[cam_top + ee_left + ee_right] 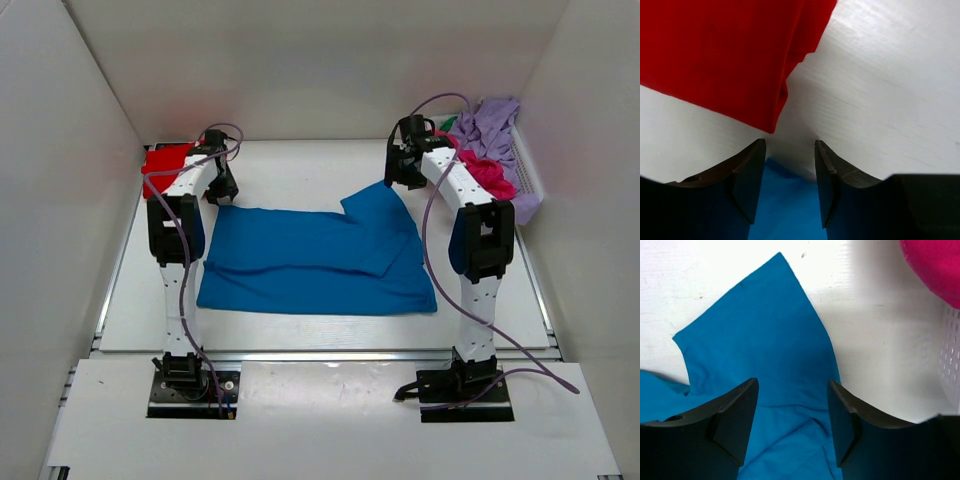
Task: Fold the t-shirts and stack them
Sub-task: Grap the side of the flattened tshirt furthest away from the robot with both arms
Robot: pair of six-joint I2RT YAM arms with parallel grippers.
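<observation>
— Where is the blue t-shirt (pixel 310 262) lying?
— Spread out on the white table (pixel 290 165) between the two arms. It is mostly flat, with a sleeve sticking out at its far right corner and a layer doubled over just below that.
— And the left gripper (pixel 790 145)?
— It hangs over the far left corner of the blue cloth. Its dark, curved fingers (pixel 747 180) are parted with table showing between them, and it grips nothing. Just beyond the tips lies a pointed corner of the red t-shirt (pixel 725 50), which sits folded in the table's far left corner, close to the blue one.
— The right gripper (pixel 792 382)?
— Also spread wide and empty, poised above the sleeve, which tapers to a point on the bare table. The cloth there is soft and matte, with shallow creases.
— The others?
— The magenta pink shirt (pixel 490 172) and the lilac shirt (pixel 490 125) are bunched in a heap in the white slatted basket (pixel 951 360) at the far right, beside the right arm, and they spill over its rim
</observation>
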